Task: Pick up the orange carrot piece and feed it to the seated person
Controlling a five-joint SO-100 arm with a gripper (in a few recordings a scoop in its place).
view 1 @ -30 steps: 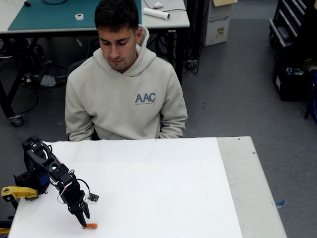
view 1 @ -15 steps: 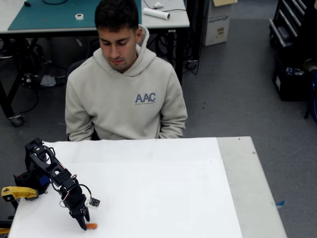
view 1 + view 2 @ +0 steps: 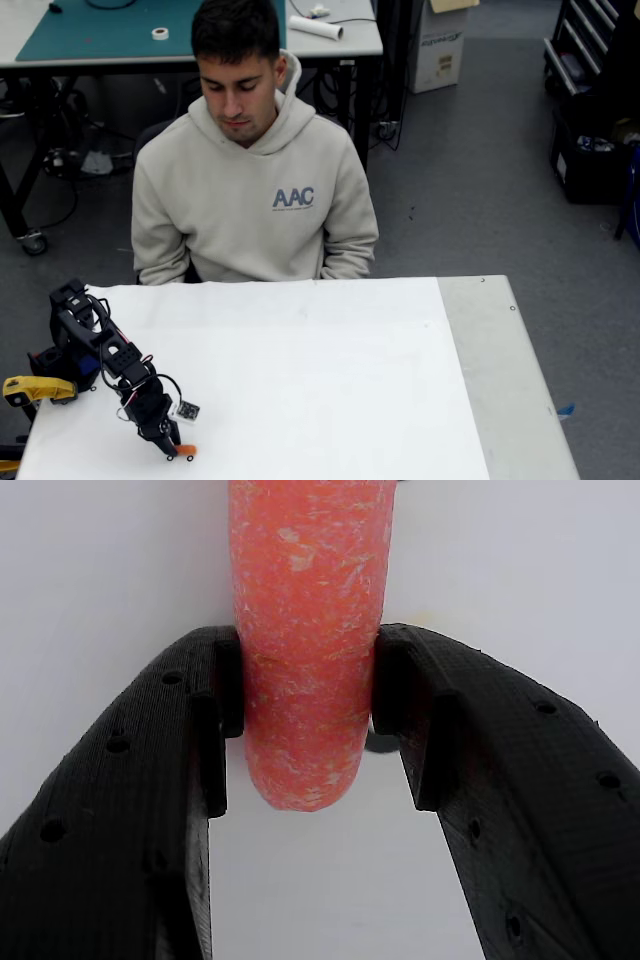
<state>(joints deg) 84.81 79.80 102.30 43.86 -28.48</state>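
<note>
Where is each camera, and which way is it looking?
Fixed view: high up, looking down over the white table at the seated person in a beige hoodie; the black arm and its gripper show.
Wrist view: on the arm, looking down; both black fingers pinch the small orange carrot piece.
Both show gripper, carrot, table.

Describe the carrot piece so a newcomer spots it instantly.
On the white table, look to the near left corner in the fixed view, where the black arm's tool reaches down. The orange carrot piece sits pinched between its fingers, the only orange stick there.

High fixed view facing table (image 3: 400,400); close wrist view on end effector (image 3: 305,695).
</note>
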